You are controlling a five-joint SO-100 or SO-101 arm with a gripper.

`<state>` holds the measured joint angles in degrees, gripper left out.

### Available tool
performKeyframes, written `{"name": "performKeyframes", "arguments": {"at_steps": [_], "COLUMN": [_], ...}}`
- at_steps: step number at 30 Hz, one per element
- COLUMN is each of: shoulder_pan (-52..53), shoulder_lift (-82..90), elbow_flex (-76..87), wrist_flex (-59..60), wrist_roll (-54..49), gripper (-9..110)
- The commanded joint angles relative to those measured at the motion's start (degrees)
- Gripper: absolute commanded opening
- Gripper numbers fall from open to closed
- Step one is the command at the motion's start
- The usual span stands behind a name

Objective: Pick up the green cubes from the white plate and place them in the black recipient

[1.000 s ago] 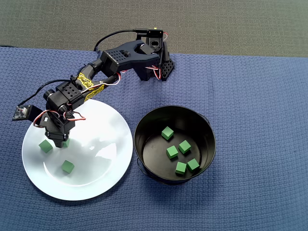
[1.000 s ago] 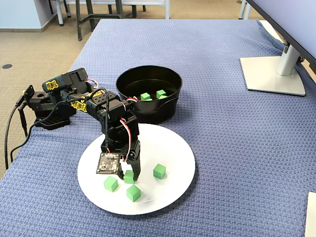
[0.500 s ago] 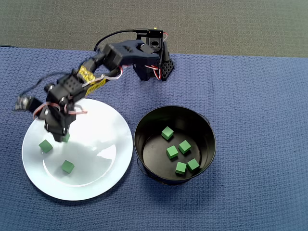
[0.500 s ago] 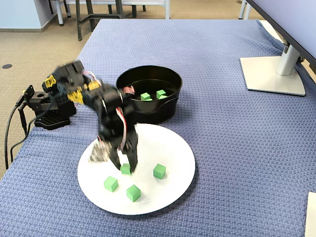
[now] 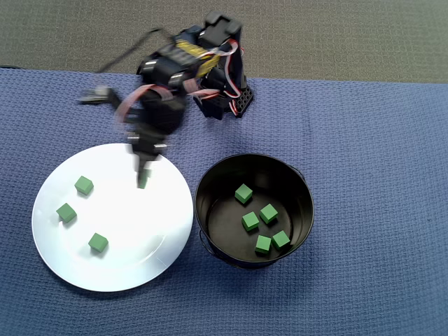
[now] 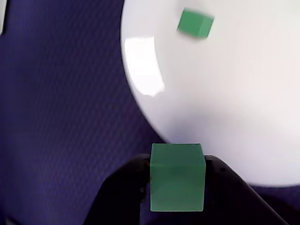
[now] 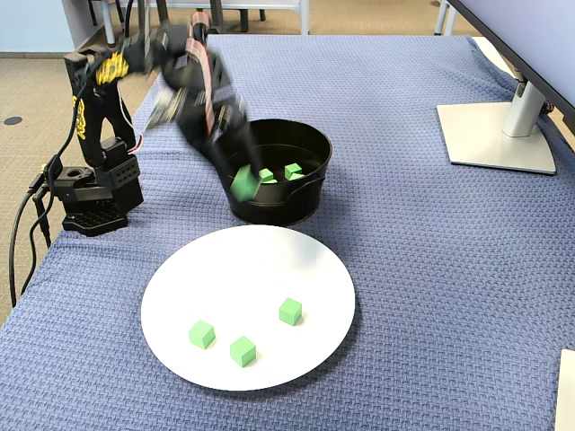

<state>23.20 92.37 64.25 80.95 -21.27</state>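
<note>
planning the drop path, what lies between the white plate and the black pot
Only bare blue cloth: in the overhead view a narrow strip separates the white plate from the black pot. The tool holds a green cube above the plate.

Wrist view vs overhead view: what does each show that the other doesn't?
Only the wrist view shows the grasp up close: the pincer shut on a green cube, one finger on each side.

Only the overhead view shows the black pot with five cubes inside, three loose cubes on the plate, and the arm's base.

Both show the white plate, the blue cloth and the held cube, blurred in the overhead view.
</note>
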Motion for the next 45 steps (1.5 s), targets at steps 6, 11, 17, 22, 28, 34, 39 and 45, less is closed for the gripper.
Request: {"name": "performKeyframes", "arguments": {"at_steps": [6,11,17,22,28,34,39,45], "shoulder_pan": [-29.2,-35.7,-38.2,-35.9,-24.5,-2.1,11.9,22.3], "shoulder_lift": [8.5,4.6,1.2,2.7,9.7,14.3,15.9,13.3], "elbow_flex": [15.1,19.8,14.6,11.9,6.7,10.5,25.8,37.3], "wrist_flex": [-8.2,-12.9,-8.5,-6.3,1.0,-5.2,-21.3,-35.8], "wrist_roll": [14.2,18.3,13.1,8.2,-10.0,-45.3,-68.3,-86.2], "gripper": [0,0,35,34,27,23,23,25]}}
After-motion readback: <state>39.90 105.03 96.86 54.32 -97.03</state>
